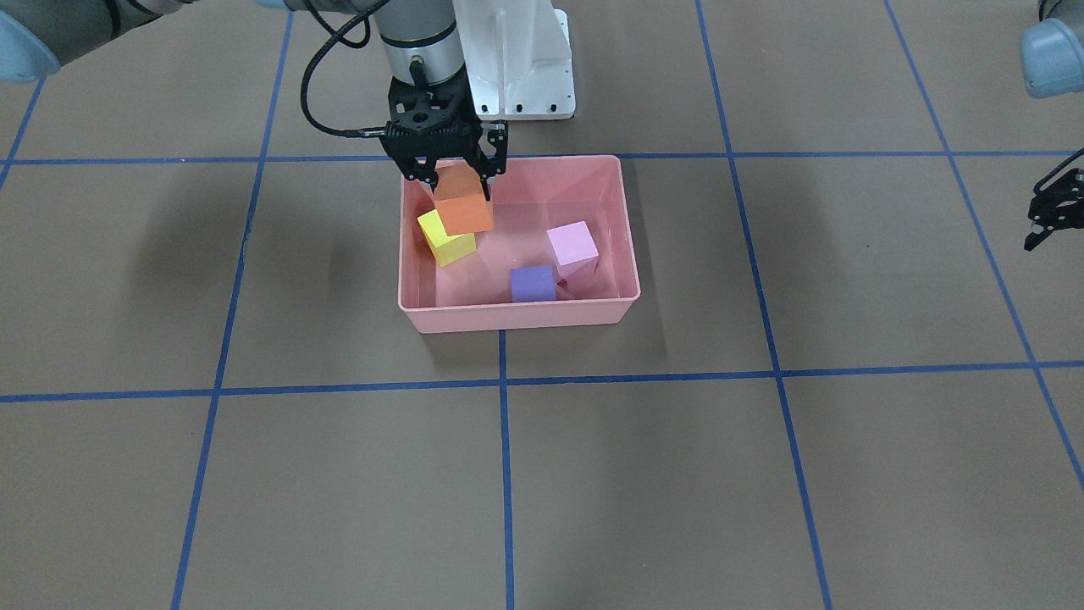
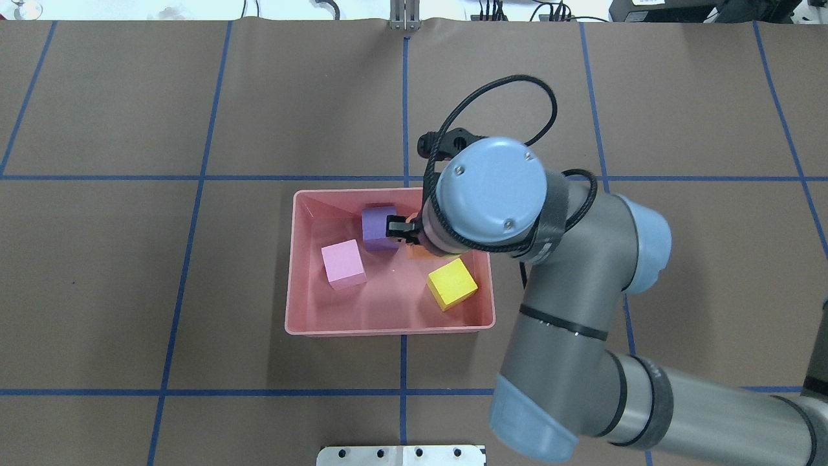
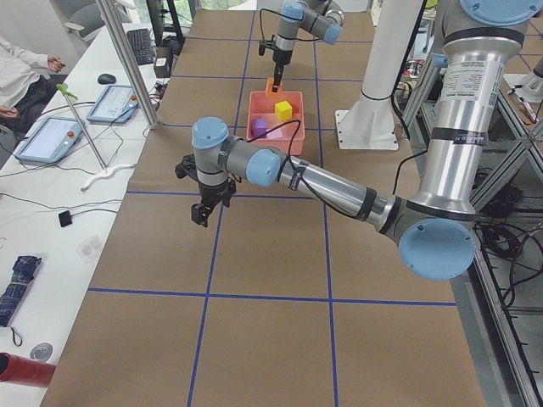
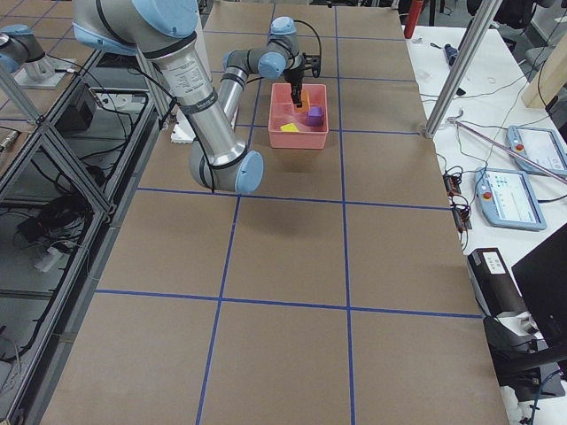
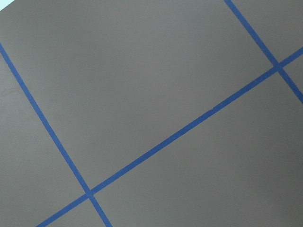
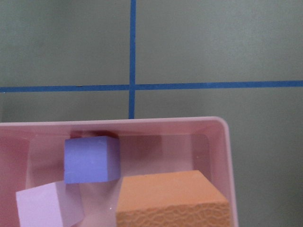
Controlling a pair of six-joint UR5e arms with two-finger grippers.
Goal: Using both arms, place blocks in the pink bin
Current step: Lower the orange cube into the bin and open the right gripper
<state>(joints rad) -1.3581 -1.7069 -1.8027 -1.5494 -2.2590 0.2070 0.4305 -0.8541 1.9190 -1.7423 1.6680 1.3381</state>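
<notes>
The pink bin point(image 1: 517, 318) sits mid-table. In it lie the yellow block point(image 1: 446, 240), the light pink block point(image 1: 572, 247) and the purple block point(image 1: 533, 284). My right gripper point(image 1: 458, 176) is shut on the orange block point(image 1: 462, 203) and holds it tilted above the bin, beside the yellow block. In the overhead view the wrist hides most of the orange block point(image 2: 419, 254). The right wrist view shows it point(image 6: 173, 201) close up over the bin. My left gripper point(image 1: 1053, 212) hangs empty over bare table far from the bin; the front view's edge cuts it, but it is open.
The white pedestal base point(image 1: 525, 68) stands just behind the bin. Blue tape lines point(image 1: 506, 474) grid the brown table. In the exterior left view a side bench with tablets point(image 3: 51, 136) and a metal pole point(image 3: 127, 64) border the table.
</notes>
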